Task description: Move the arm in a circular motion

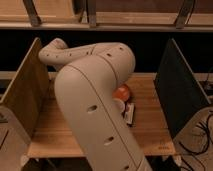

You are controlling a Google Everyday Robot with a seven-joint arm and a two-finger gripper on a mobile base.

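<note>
The arm is thick, smooth and cream-beige, with small dark oval holes. It rises from the bottom centre, bends at an elbow near the top middle, and runs left to a narrow end. My gripper is at that narrow end, upper left, above the back left of the wooden table and close to the left wooden panel. The arm's big lower segment hides much of the table's middle.
A wooden panel stands at the table's left and a dark panel at its right. An orange round object, a white object and a white packet with dark print lie beside the arm. Cables hang at the right.
</note>
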